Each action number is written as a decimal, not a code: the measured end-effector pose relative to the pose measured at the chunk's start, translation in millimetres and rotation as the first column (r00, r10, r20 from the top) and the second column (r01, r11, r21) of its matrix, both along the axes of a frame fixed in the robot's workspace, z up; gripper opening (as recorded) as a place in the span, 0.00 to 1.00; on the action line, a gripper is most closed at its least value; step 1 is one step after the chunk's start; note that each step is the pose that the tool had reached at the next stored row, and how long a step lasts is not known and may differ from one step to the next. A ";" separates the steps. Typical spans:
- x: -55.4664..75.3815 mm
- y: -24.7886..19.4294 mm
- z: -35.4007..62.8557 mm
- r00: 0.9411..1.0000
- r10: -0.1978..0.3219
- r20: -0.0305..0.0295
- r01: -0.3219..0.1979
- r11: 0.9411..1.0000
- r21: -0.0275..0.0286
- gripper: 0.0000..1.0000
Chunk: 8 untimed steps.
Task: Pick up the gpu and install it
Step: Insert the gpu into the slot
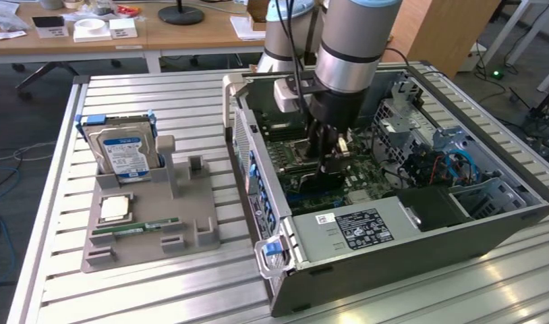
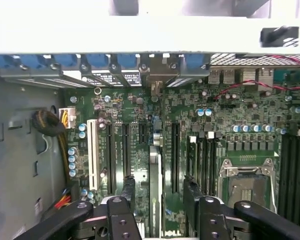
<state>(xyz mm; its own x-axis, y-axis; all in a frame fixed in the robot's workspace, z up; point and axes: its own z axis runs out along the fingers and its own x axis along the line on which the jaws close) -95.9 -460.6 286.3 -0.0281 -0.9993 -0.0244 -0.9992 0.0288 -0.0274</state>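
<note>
While gripper (image 2: 159, 182) hung inside computer case (image 1: 490, 223), fingers (image 2: 127, 192) stood spread wide, gripping nothing. Gpu (image 2: 155, 160) stood upright between them, edge-on in motherboard (image 2: 240, 150) slot, apparently untouched. Pickup done; seating looked about complete.

- Exterior view: bright, even daylight; the ribbed aluminium table (image 1: 166, 283) shows pale glare streaks near the computer case (image 1: 392, 256).
- Inside the computer case, the arm casts a soft shadow over the motherboard (image 1: 301, 155).
- Wrist view: the case's upper rim (image 2: 150, 30) is overexposed to near white.
- The motherboard below that rim is evenly lit and reasonably sharp.
- The gripper (image 2: 160, 215) links nearest the lens are dark and slightly soft.
</note>
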 end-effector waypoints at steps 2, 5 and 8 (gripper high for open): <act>0.0 0.0 4.5 1.000 0.000 0.000 0.000 1.000 0.000 0.51; 0.0 0.0 10.3 1.000 0.000 0.000 0.000 1.000 0.000 0.51; 0.0 0.0 11.3 1.000 0.000 0.000 0.000 1.000 0.000 0.51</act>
<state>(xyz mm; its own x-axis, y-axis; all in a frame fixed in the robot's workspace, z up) -95.9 -460.6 297.6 -0.0282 -0.9993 -0.0246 -0.9992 0.0288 -0.0275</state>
